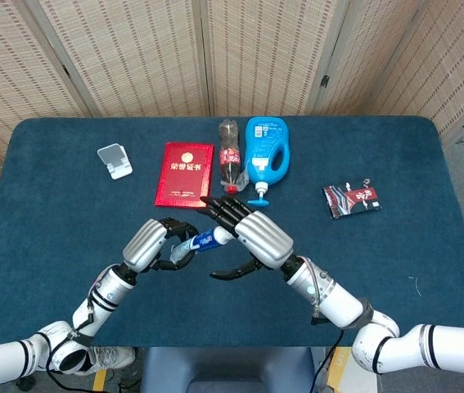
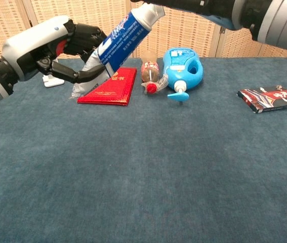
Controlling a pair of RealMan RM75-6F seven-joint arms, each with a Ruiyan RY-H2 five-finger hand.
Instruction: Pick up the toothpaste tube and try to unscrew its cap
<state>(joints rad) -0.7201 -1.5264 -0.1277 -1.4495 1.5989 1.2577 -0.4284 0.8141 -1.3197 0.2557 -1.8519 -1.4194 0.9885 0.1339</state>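
Note:
The toothpaste tube (image 1: 201, 241) is blue and white with a white cap (image 1: 222, 236). My left hand (image 1: 155, 241) grips its lower body and holds it in the air, cap end tilted up toward the right. In the chest view the tube (image 2: 119, 36) rises from the left hand (image 2: 52, 44) to the cap (image 2: 154, 10) at the top edge. My right hand (image 1: 253, 233) hovers right at the cap with its fingers stretched out flat over it and its thumb hanging apart below. It grips nothing. Only its dark underside (image 2: 199, 6) shows in the chest view.
On the blue table (image 1: 395, 246) lie a red booklet (image 1: 185, 174), a cola bottle (image 1: 230, 155) on its side and a blue detergent jug (image 1: 266, 150) at the back. A white stand (image 1: 114, 160) sits at the far left, a dark packet (image 1: 351, 199) at the right.

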